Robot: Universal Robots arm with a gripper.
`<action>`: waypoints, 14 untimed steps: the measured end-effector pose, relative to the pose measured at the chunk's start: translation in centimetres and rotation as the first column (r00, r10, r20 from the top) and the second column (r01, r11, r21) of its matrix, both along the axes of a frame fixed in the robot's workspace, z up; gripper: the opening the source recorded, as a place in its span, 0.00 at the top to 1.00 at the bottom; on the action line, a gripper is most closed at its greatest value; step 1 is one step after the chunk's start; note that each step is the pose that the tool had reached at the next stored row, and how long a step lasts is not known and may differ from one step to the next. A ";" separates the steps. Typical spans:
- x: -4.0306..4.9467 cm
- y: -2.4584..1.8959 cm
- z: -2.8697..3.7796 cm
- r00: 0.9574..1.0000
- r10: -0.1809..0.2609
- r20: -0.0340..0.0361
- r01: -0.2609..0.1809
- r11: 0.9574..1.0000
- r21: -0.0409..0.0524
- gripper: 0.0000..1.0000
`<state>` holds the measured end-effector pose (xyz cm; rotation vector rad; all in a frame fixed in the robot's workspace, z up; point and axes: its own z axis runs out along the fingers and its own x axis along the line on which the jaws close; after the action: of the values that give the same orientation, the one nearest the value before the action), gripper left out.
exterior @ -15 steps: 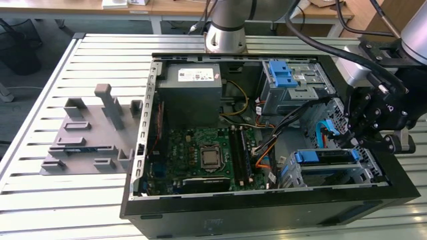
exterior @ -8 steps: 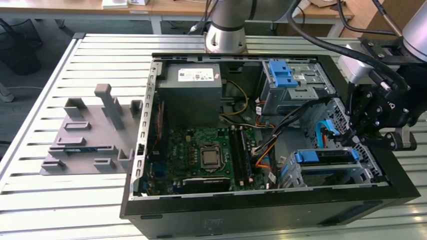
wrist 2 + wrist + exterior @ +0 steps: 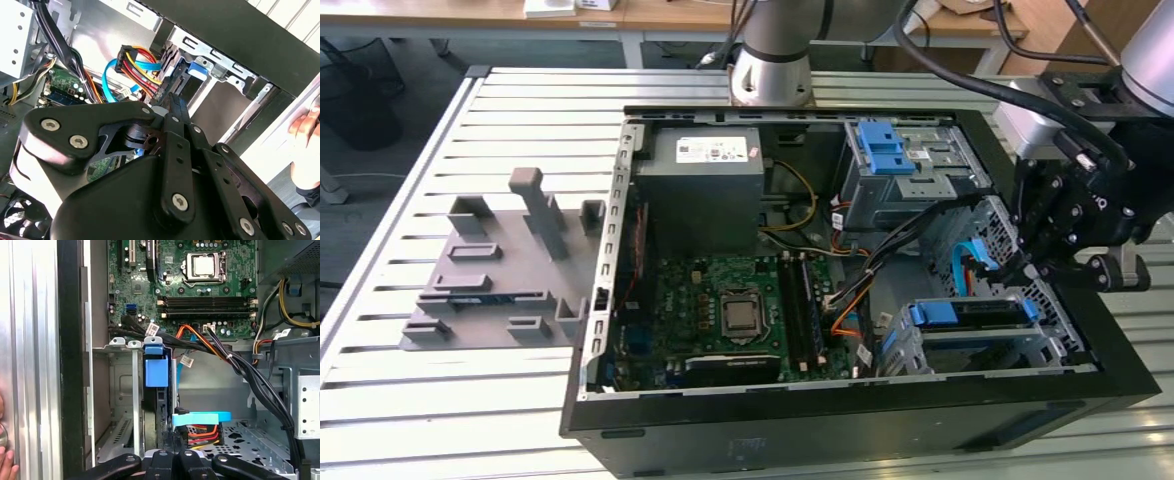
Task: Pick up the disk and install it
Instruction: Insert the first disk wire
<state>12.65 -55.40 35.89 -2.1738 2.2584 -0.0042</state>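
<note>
The disk (image 3: 970, 314) sits on edge in the drive bay at the near corner of the open computer case (image 3: 607, 300), on the exterior view's right. Its blue bracket shows in both wrist views (image 3: 156, 371) (image 3: 196, 69). My gripper (image 3: 1017, 268) hangs just above the bay, inside the case's wall on that side. In the second wrist view its fingers (image 3: 176, 117) lie pressed together, and their tips (image 3: 173, 456) are close to the disk's cabled end. I cannot tell whether they touch it. A blue flat cable (image 3: 200, 417) and red, yellow and black wires are plugged in there.
A grey cage with a blue latch (image 3: 901, 160) and a grey metal box (image 3: 707, 175) fill the case's far side, and the motherboard (image 3: 720, 310) lies between. Black cable bundles (image 3: 260, 385) cross near the bay. A grey fixture (image 3: 500, 270) stands on the slatted table. A person's hand (image 3: 306, 127) rests outside the case wall.
</note>
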 end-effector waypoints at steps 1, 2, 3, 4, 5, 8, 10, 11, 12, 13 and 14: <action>0.01 0.06 0.00 1.000 0.000 0.000 0.000 1.000 0.000 0.89; 0.01 0.12 0.00 1.000 0.000 0.001 0.000 1.000 0.000 0.89; 0.02 0.17 0.00 1.000 0.000 0.002 0.000 1.000 0.000 0.89; 0.02 0.22 0.01 1.000 0.000 0.003 0.000 1.000 0.000 0.89; 0.01 0.27 0.00 1.000 0.000 0.004 0.000 1.000 0.000 0.89; 0.01 0.57 0.00 1.000 -0.001 0.009 0.001 1.000 0.000 0.89; 0.01 0.75 0.00 1.000 -0.001 0.010 0.001 1.000 0.000 0.89; 0.01 0.80 -0.01 1.000 -0.002 0.010 0.002 1.000 0.000 0.89; 0.01 0.81 -0.03 1.000 -0.002 0.010 0.002 1.000 0.000 0.89; 0.00 0.81 -0.04 1.000 -0.002 0.010 0.002 1.000 0.000 0.89; 0.00 0.82 -0.07 1.000 -0.002 0.010 0.002 1.000 0.000 0.89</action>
<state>12.65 -54.59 35.82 -2.1666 2.2550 -0.0150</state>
